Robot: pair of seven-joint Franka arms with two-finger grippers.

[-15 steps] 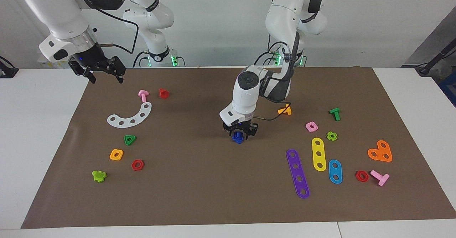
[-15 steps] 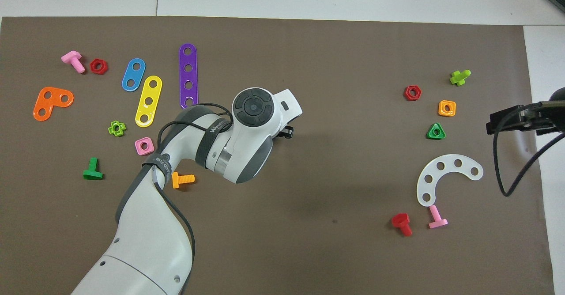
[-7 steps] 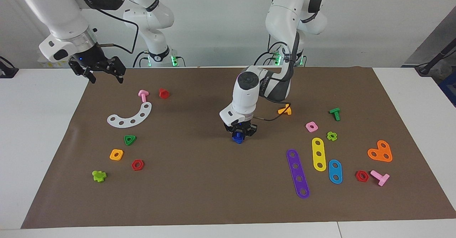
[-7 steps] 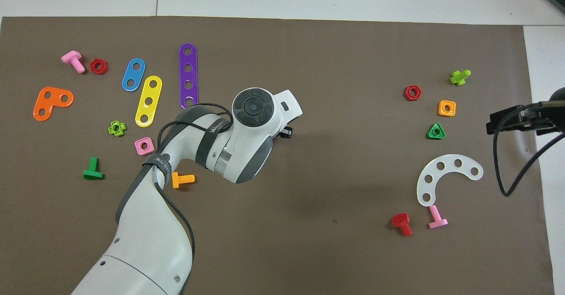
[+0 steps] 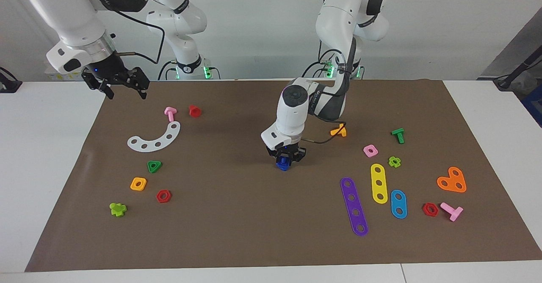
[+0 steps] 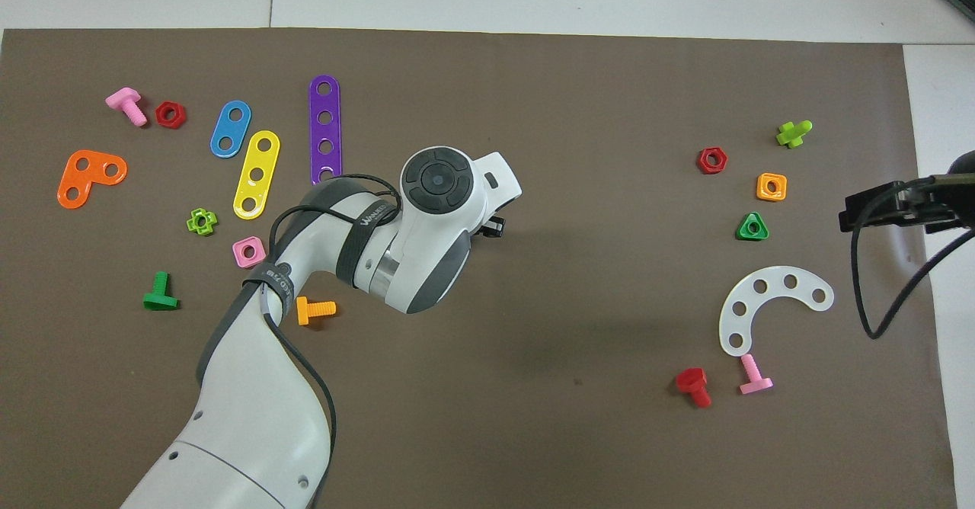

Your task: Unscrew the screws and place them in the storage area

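A dark-blue screw [image 5: 283, 163] stands on the brown mat [image 5: 237, 215] at its middle. My left gripper [image 5: 284, 157] points straight down and is shut on it; the left wrist hides it in the overhead view. The storage area is the patch of mat around the white curved strip [image 5: 154, 139] and the green triangular nut [image 5: 154, 166], toward the right arm's end; both also show in the overhead view, the strip [image 6: 769, 303] and the nut [image 6: 752, 227]. My right gripper [image 5: 125, 89] waits open in the air over the middle of the mat's edge at that end.
Purple [image 5: 354, 206], yellow [image 5: 379, 183] and blue [image 5: 398, 203] strips, an orange screw [image 5: 339, 130] and a pink nut [image 5: 370, 150] lie toward the left arm's end. A pink screw [image 5: 170, 113], a red screw [image 5: 194, 111] and loose nuts lie around the white strip.
My left gripper's fingers have drawn in around the dark-blue screw, and its wrist has shifted slightly. The right arm has not moved.
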